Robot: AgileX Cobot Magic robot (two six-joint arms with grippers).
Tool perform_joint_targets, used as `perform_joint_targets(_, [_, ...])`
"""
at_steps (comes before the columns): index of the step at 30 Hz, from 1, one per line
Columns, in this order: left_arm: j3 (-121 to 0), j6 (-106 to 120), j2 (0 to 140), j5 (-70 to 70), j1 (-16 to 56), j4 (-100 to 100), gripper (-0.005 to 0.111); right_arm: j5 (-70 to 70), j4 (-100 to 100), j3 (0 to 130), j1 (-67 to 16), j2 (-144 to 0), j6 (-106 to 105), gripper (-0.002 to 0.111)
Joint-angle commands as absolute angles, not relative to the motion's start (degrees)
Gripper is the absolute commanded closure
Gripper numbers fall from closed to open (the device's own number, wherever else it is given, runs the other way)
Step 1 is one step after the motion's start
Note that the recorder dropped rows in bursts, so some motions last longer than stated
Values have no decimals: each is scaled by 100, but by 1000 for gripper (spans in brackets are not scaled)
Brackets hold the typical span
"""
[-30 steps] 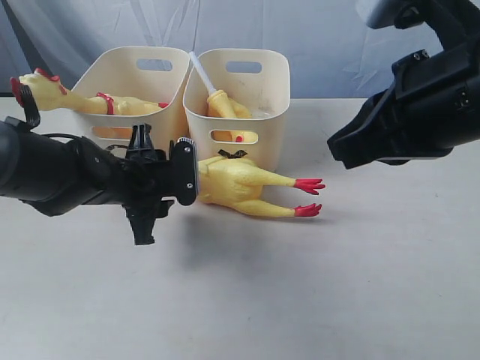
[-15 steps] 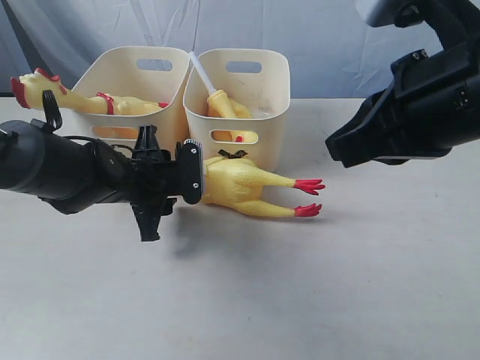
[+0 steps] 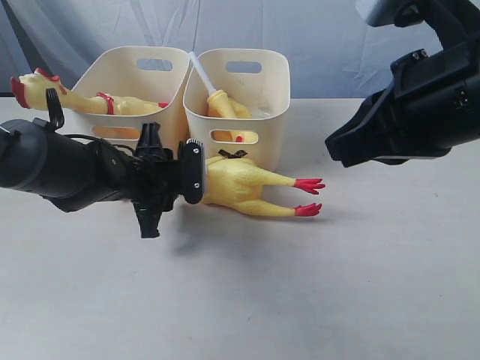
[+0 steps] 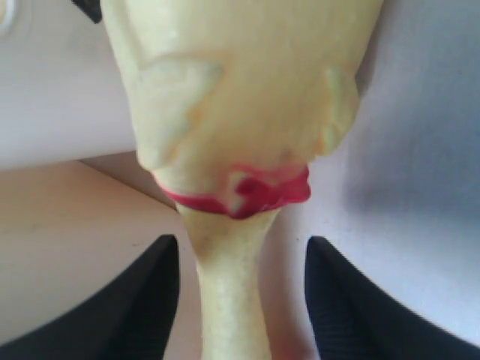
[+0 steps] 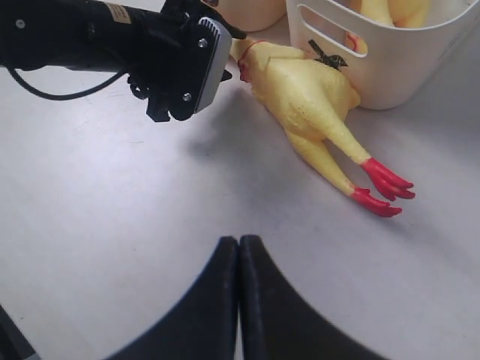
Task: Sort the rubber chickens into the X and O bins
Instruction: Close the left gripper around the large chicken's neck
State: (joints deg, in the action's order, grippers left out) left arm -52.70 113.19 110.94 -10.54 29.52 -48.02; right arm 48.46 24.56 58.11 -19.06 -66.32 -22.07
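Left gripper (image 4: 240,281) open, fingers (image 4: 142,300) flanking the neck of chicken (image 3: 244,187) without touching. Chicken lies on table (image 3: 315,292) just before right bin (image 3: 274,112), feet pointing right. Right gripper (image 5: 238,246) closed, empty, well apart. Second chicken (image 3: 75,101) draped over left bin (image 3: 124,64).

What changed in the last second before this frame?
The left gripper edged a little further right toward the lying chicken. Its open fingers now sit on either side of the neck without gripping it. Nothing was taken hold of or let go. The lying chicken, the bins and the shut right gripper stayed put.
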Motion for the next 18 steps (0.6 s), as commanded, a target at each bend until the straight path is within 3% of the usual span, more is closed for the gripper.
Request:
perform_joint_targets(1, [-5312, 11266, 11083, -1088, 2986, -4710, 58, 4731, 2519, 5772, -1908, -6602, -2235, 109])
perform_joint_targets(18, [-5321, 11266, 11302, -1180, 2986, -4640, 58, 4475, 2644, 5511, -1908, -6602, -2238, 109])
